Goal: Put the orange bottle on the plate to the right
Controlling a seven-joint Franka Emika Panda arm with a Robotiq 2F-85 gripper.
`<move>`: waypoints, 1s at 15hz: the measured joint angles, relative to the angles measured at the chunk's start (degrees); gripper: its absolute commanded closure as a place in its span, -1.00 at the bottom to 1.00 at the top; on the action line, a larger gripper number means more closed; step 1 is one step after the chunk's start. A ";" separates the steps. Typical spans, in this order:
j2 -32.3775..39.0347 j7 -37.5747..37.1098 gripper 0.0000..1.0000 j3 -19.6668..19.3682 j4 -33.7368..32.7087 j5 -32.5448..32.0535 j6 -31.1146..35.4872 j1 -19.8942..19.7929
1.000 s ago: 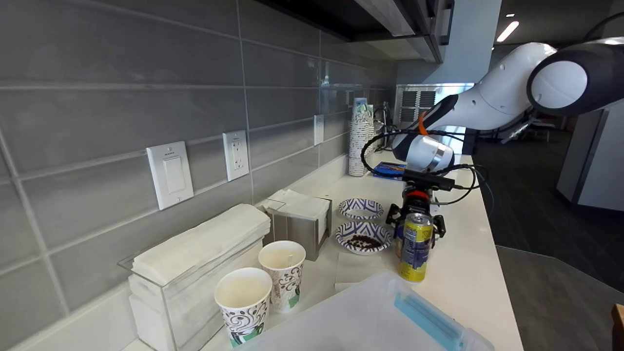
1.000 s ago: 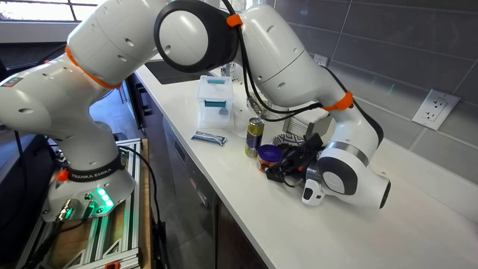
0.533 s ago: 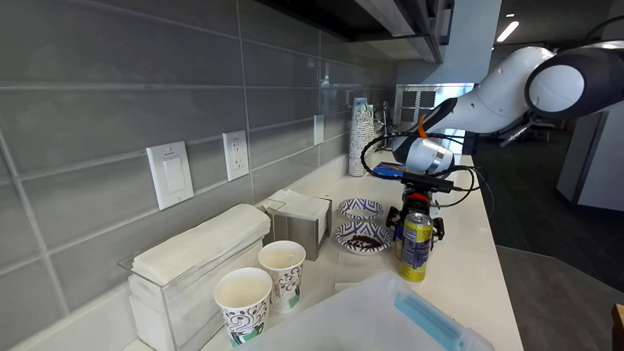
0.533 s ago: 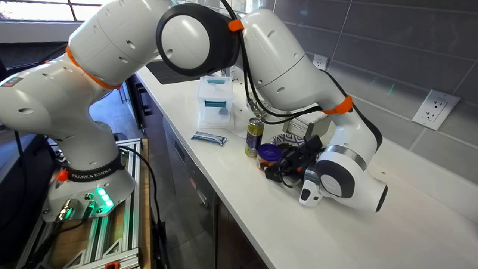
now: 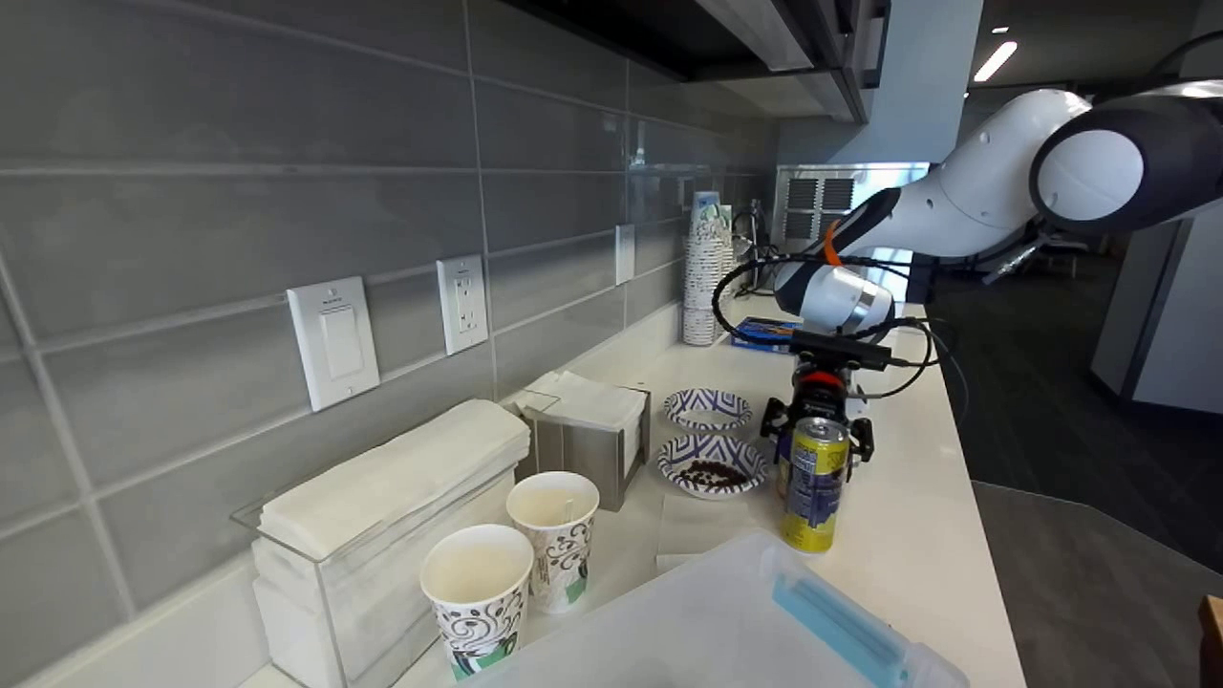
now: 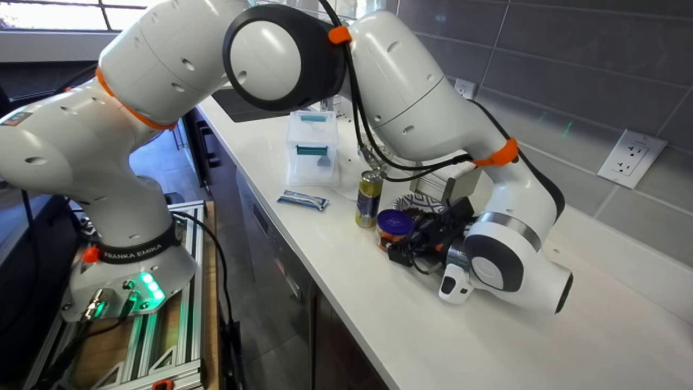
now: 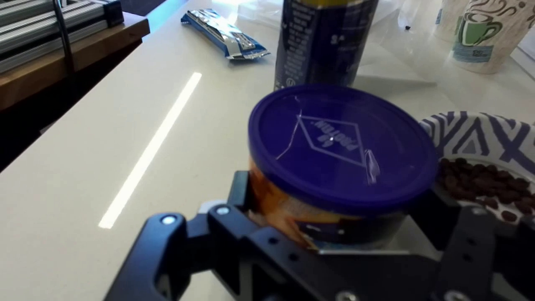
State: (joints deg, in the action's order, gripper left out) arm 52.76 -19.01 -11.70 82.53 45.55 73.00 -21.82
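The orange bottle, squat with a dark purple lid, stands upright between my gripper's fingers in the wrist view. A finger pad lies on each side below the lid, and the gripper looks shut on it. In an exterior view the bottle shows beside the gripper; in an exterior view it is mostly behind the yellow can, with the gripper around it. I cannot tell whether it is off the counter. Two striped plates lie beside it: one with dark beans, also in the wrist view, and one farther.
The yellow can stands close past the bottle. A blue wrapped bar and a clear plastic box lie beyond. Paper cups and napkin holders stand by the tiled wall. The counter edge runs on the opposite side.
The gripper moves slightly away from the can, after a small shift the opposite way, and the bottle shifts along with it. The can and plates stay put.
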 measured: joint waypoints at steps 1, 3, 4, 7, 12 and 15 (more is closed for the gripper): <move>-0.07 -0.16 -0.35 -0.42 -0.46 -0.04 -0.98 -0.31; -0.28 -0.65 -0.35 -1.35 -1.63 -0.06 -3.13 -1.17; -0.44 -1.00 -0.35 -1.77 -2.21 -0.06 -3.94 -1.71; -0.66 -2.90 -0.35 -2.82 -4.36 0.25 -5.21 -3.65; -0.69 -6.67 -0.35 -3.56 -6.99 4.79 -4.85 -6.67; -0.72 -9.16 -0.35 -3.57 -7.52 11.03 -1.97 -7.73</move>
State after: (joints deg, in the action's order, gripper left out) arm 52.04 -28.17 -15.26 75.01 56.58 71.03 -29.55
